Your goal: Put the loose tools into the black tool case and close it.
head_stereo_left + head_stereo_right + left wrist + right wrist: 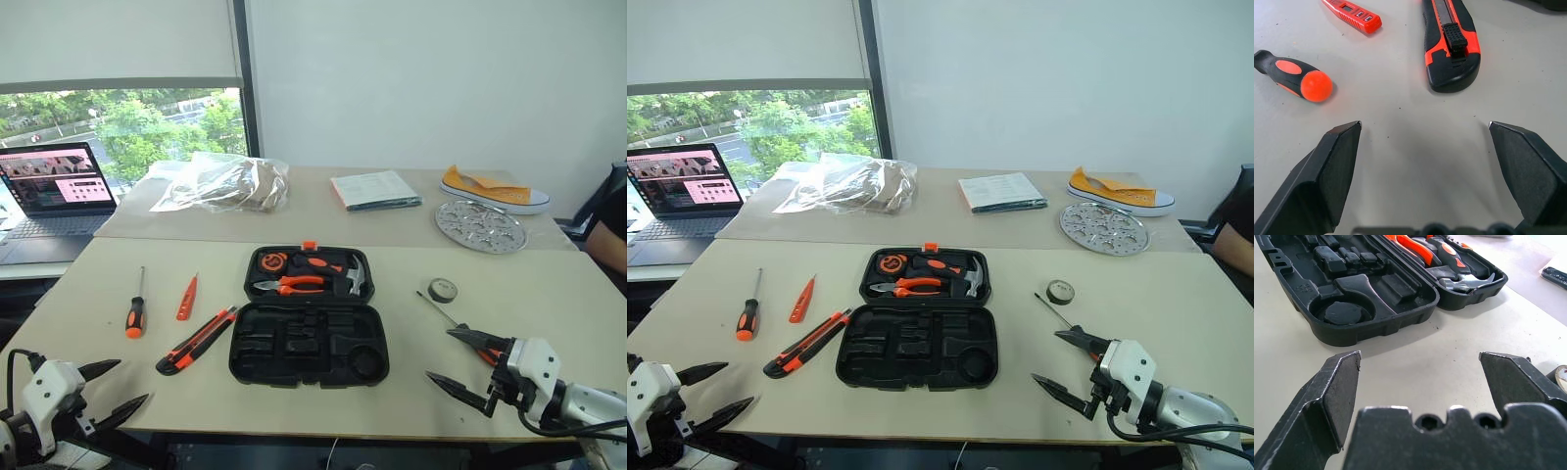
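Observation:
The black tool case [309, 358] lies open at the table's middle, its near half holding bare shaped slots [1342, 313], its far half holding pliers and a hammer. Left of it lie a utility knife [196, 340], a small orange tester screwdriver [186, 298] and an orange-and-black screwdriver [135, 311]. A dark tape roll [442, 290] sits to the case's right. A second screwdriver [438, 309] lies below the roll, its handle partly behind my right gripper [441, 354]. That gripper is open and empty. My left gripper [125, 384] hovers open near the front-left edge, short of the knife [1452, 49].
A laptop stands on a separate surface at the left; on the far table stand a clear plastic bag [220, 183], a booklet [375, 190], a perforated metal disc [480, 226] and a shoe [495, 191]. A person sits at the right edge [612, 230].

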You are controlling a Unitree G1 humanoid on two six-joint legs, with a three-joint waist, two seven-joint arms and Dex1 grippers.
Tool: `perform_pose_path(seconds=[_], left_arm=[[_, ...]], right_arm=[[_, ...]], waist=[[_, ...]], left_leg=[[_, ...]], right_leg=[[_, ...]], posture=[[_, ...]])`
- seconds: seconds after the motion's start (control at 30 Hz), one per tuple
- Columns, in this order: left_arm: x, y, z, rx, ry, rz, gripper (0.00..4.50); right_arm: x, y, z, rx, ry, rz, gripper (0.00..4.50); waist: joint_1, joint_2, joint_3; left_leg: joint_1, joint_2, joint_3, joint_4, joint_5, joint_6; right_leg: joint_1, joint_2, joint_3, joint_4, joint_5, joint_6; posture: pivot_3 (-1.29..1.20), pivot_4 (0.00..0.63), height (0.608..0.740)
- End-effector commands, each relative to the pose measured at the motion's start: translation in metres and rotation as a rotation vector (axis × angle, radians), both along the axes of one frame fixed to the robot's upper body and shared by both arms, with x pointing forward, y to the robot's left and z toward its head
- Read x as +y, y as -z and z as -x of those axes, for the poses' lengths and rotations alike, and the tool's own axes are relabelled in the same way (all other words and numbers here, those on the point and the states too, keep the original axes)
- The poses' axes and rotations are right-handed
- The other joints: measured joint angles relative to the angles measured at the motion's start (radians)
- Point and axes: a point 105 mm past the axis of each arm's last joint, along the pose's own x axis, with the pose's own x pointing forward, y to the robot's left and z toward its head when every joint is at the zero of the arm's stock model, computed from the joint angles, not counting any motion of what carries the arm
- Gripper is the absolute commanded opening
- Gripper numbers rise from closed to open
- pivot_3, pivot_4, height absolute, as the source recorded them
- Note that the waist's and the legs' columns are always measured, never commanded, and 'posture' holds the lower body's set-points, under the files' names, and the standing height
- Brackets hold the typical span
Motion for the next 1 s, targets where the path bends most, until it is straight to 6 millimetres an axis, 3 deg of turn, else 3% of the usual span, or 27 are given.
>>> perform_pose_path(seconds=[0.03,0.1,0.2,0.27,0.4,0.53,0.63,0.73,0.87,1.0], left_arm=[[-0.005,-0.013,-0.004,-0.04,0.008,0.048,4.48],[-0.003,-0.024,-0.008,-0.062,-0.051,0.165,4.48],[0.007,-0.031,-0.007,-0.104,-0.14,0.187,4.48],[0.023,-0.031,0.002,-0.139,-0.263,0.203,4.48],[0.057,-0.01,0.034,-0.099,-0.539,0.231,4.48],[0.066,-0.006,0.041,-0.062,-0.665,0.294,4.48],[0.056,-0.018,0.026,-0.056,-0.651,0.373,4.48],[0.045,-0.031,-0.002,-0.011,-0.621,0.411,4.48],[0.034,-0.028,-0.037,0.205,-0.663,0.366,4.48],[0.032,-0.042,-0.079,0.217,-0.731,0.377,4.48]], right_arm=[[0.001,-0.009,-0.003,-0.052,-0.029,0.015,4.5],[0.006,-0.009,-0.004,-0.054,-0.053,0.0,4.5],[0.017,-0.015,-0.007,-0.075,-0.077,-0.039,4.5],[0.035,-0.032,-0.009,-0.152,-0.115,-0.145,4.5],[0.064,-0.062,-0.008,-0.21,-0.189,-0.327,4.5],[0.078,-0.069,-0.005,-0.241,-0.224,-0.359,4.5],[0.081,-0.064,-0.004,-0.235,-0.236,-0.338,4.5],[0.079,-0.061,-0.006,-0.221,-0.235,-0.324,4.5],[0.078,-0.058,-0.007,-0.207,-0.24,-0.306,4.5],[0.079,-0.055,-0.008,-0.196,-0.244,-0.298,4.5]], waist=[[0.0,0.0,0.0],[-0.002,0.0,0.0],[-0.003,0.0,0.0],[-0.009,0.0,0.0],[-0.028,0.0,0.0],[-0.014,-0.004,-0.003],[0.006,-0.006,-0.004],[0.016,-0.007,-0.005],[0.008,-0.008,-0.005],[-0.003,-0.007,-0.004]], left_leg=[[0.0,0.0,0.0,0.0,0.0,0.0],[0.0,0.0,0.0,0.0,0.0,0.0],[0.001,0.0,0.0,0.0,0.0,0.0],[0.001,0.0,0.0,0.0,0.0,-0.001],[0.002,0.001,0.001,-0.001,0.001,-0.002],[0.002,0.001,0.0,-0.001,0.001,-0.002],[0.001,0.0,-0.001,0.0,0.0,0.0],[0.001,-0.001,-0.001,0.001,0.0,0.0],[0.002,-0.001,-0.002,0.001,0.003,-0.004],[0.005,-0.002,-0.001,-0.001,0.004,-0.006]], right_leg=[[0.0,0.0,0.0,0.0,0.0,0.0],[0.0,0.0,0.0,0.0,0.0,0.0],[0.0,0.0,0.0,0.001,0.0,0.0],[0.0,0.0,0.001,0.001,0.0,0.0],[0.0,0.0,0.002,0.001,0.0,0.0],[0.0,0.001,0.001,0.001,0.0,0.0],[0.001,-0.001,-0.001,0.0,0.0,-0.001],[0.002,-0.002,-0.001,0.001,0.0,-0.001],[0.002,-0.001,0.0,0.004,0.003,-0.002],[0.001,0.0,0.002,0.009,0.002,-0.003]], posture=[[0.0,0.15,0.74],[0.0,0.15,0.74],[0.0,0.15,0.74],[0.0,0.15,0.74],[0.0,0.15,0.74],[0.0,0.15,0.74],[0.0,0.15,0.74],[0.0,0.15,0.74],[0.0,0.15,0.74],[0.0,0.15,0.74]])
